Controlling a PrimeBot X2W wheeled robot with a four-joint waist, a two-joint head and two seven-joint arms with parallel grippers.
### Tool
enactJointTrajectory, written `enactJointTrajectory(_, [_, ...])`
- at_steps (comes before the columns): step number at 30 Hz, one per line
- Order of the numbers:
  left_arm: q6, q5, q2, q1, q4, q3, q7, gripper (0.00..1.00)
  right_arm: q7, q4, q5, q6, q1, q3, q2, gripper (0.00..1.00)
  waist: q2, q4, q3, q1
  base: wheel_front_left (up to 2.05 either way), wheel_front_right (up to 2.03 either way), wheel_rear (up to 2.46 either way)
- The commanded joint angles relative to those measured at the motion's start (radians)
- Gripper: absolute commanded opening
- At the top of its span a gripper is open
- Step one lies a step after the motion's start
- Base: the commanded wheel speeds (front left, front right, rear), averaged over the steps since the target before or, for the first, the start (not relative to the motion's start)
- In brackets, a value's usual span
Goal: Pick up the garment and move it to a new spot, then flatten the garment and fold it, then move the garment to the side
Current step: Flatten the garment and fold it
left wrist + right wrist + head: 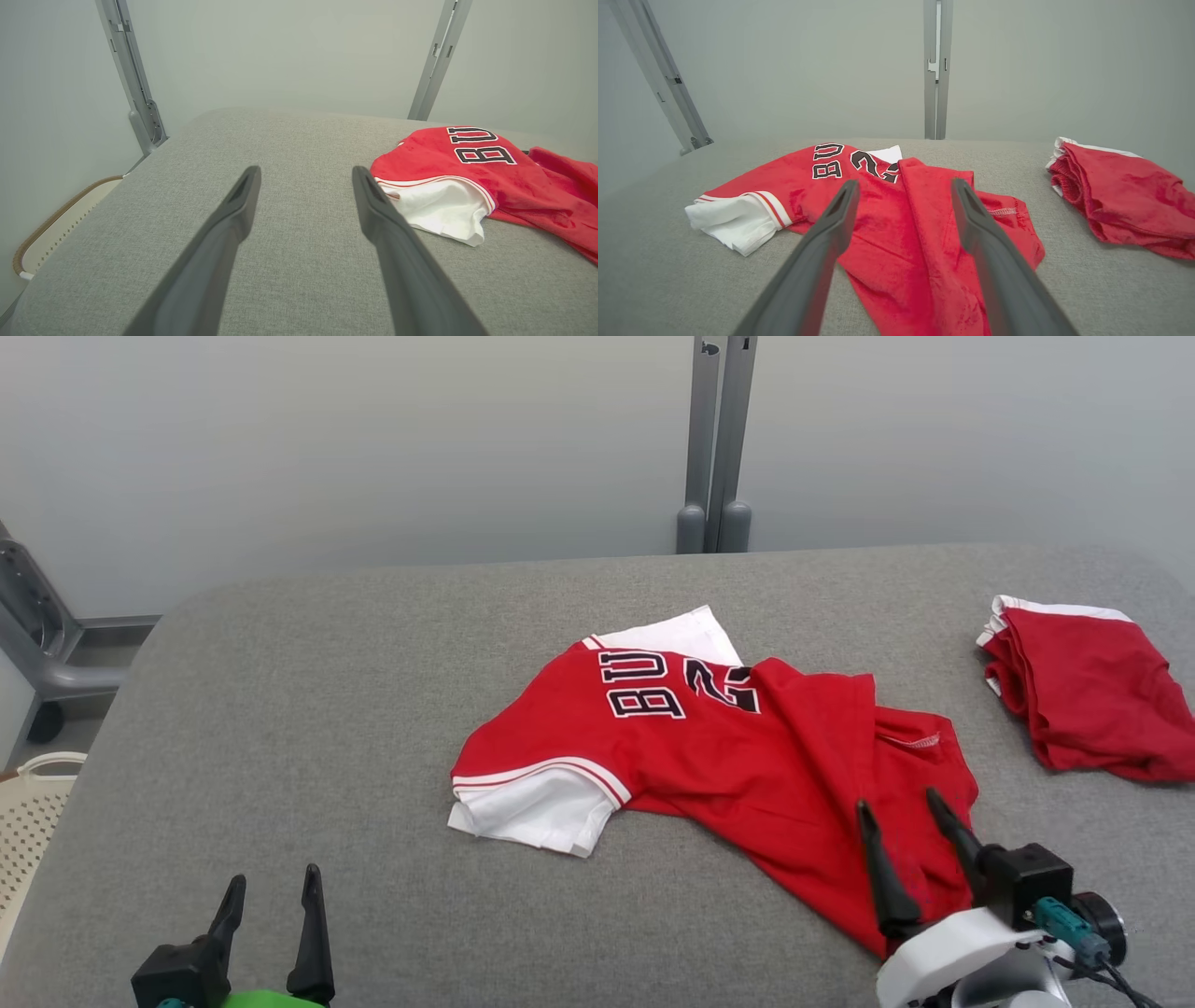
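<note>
Grey padded tabletop (280,709) under a pale wall: one red-and-white jersey (709,747), rumpled and unfolded, just ahead of the right gripper (896,801), well off to the right of the left gripper (274,874). Both grippers spread wide, holding nothing. One folded red garment (1092,700) further right. Judged early: flattening, folding and set-aside all pending.

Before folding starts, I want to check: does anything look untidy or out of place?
The red jersey lies crumpled, not flat: a fold of its own cloth covers part of the number, and a white sleeve sticks out at one side. The other red garment, near the right edge, is already folded. No damage is visible.
</note>
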Motion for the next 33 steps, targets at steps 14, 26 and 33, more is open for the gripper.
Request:
enactJointTrajectory(14, [-0.002, -0.01, 0.004, -0.002, 0.018, -0.028, 0.024, 1.0, 0.011, 0.017, 0.019, -0.001, -0.031, 0.053, -0.002, 1.0, -0.0001, -0.024, 0.012, 0.0, 0.0, 0.0, 0.0])
enactJointTrajectory(26, [-0.041, 0.004, 0.015, -0.032, 0.055, -0.095, 0.07, 1.0, 0.086, 0.027, 0.018, -0.001, -0.037, 0.021, -0.002, 1.0, -0.0001, -0.015, 0.031, 0.0, 0.0, 0.0, 0.0])
enactJointTrajectory(33, [-0.099, -0.002, 0.016, -0.151, 0.183, -0.179, 0.148, 1.0, 0.3, -0.001, 0.038, -0.001, -0.054, -0.023, -0.002, 1.0, -0.0001, -0.022, 0.07, 0.0, 0.0, 0.0, 0.0])
